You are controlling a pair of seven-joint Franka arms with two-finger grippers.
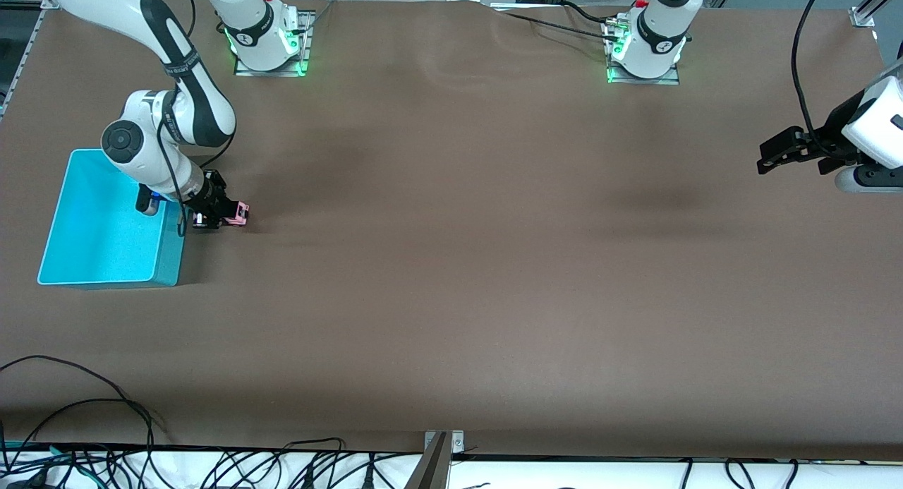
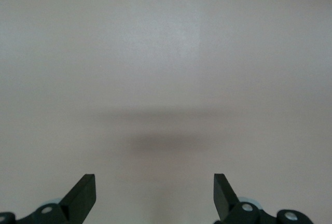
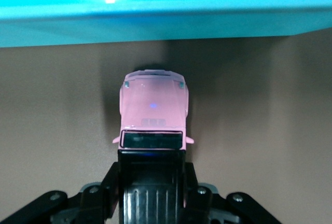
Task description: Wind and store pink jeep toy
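pink jeep toy (image 3: 154, 109) on the counter (image 1: 494, 263) just beside the turquoise bin (image 1: 70, 263) | right hand (image 1: 220, 214) clamped on its black rear | step: grasp made, wind-back next by dragging it on its wheels | left hand (image 2: 154, 195) spread wide, waiting at its own end

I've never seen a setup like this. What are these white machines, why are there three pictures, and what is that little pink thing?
The white machines are two robot arms bolted to a brown table. The big picture looks down from a high camera facing them; the other two come from cameras on each arm's wrist. The right gripper is shut on the pink jeep toy, a tiny car, held low at the table right beside the turquoise bin, its hood pointing at the bin's wall. The left gripper waits in the air over the left arm's end of the table, its fingers open and holding nothing.
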